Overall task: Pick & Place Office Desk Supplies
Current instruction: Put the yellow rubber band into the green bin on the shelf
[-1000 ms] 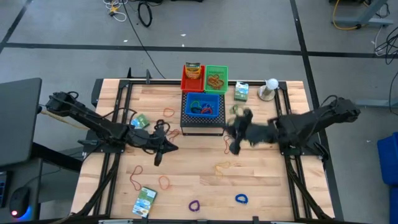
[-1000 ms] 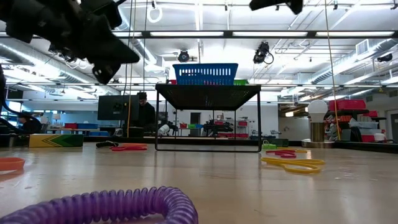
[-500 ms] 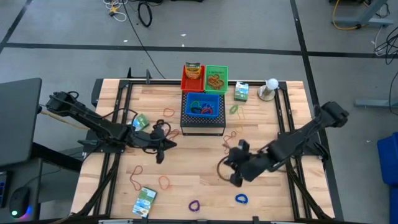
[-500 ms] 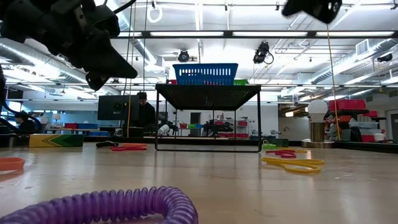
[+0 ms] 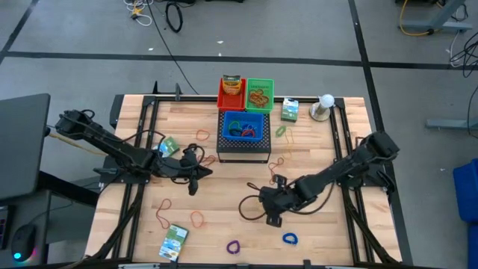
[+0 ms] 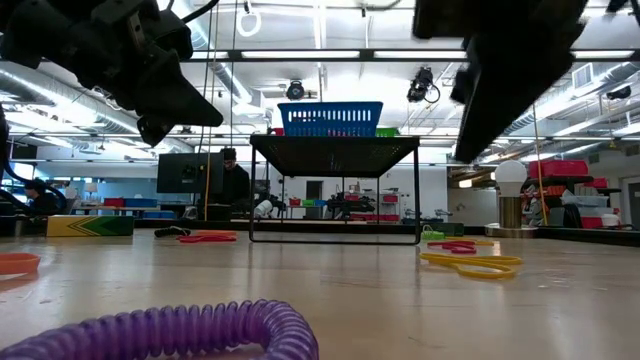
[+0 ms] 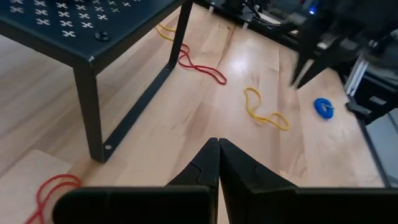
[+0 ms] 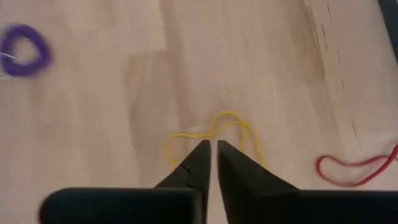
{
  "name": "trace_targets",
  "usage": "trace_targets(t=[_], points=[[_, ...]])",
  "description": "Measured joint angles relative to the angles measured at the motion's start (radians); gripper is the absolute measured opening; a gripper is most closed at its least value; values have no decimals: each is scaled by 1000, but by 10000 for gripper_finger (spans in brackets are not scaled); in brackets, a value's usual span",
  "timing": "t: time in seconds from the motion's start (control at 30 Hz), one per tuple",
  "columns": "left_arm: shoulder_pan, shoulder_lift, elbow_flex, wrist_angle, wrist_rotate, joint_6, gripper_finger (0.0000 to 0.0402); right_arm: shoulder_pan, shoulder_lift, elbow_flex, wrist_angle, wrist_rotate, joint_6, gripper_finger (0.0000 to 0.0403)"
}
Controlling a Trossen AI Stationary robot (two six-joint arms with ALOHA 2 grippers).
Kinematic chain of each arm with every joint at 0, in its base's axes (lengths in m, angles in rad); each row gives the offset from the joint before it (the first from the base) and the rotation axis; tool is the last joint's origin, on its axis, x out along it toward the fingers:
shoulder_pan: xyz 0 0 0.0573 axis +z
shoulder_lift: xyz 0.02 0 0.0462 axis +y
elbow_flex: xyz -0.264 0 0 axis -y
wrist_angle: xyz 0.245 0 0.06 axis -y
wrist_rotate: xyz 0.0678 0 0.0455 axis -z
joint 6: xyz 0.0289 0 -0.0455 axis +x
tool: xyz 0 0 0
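Even, bright overhead light falls on the wooden table [image 5: 224, 187], with only soft shadows under the arms. At table height, ceiling light strips [image 6: 320, 55] glare white, both arms read as dark silhouettes, and the near purple coil [image 6: 170, 335] is out of focus. The right wrist picture is soft throughout; its purple loop [image 8: 23, 51] is smeared.

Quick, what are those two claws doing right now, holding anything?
Left gripper: shut, holding nothing.
Right gripper: fingers slightly apart, empty, above a yellow rubber band.
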Motion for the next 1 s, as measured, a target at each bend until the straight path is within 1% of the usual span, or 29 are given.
trace_targets(t=[0.17,0.3,0.4,0.47,0.57,0.63,0.73,0.9,1.0], points=[[1,0,0,14,3,-12,9,-58,77,0,-1,-45,-97,92],[1,0,0,26,3,-10,9,-100,120,0,-4,-59,-156,128],[2,0,0,27,3,-9,9,-131,135,0,0,-90,-176,147],[1,0,0,28,3,-9,9,-149,140,1,14,-101,-183,152],[2,0,0,29,3,-9,9,-167,145,1,17,-130,-221,152],[2,0,0,31,3,-8,9,-170,160,2,53,-154,-250,146],[2,0,0,34,3,-8,9,-157,176,0,54,-167,-283,134],[2,0,-1,34,3,-7,9,-136,193,4,53,-145,-299,119],[2,0,-1,35,3,-7,9,-136,193,4,54,-132,-304,101]])
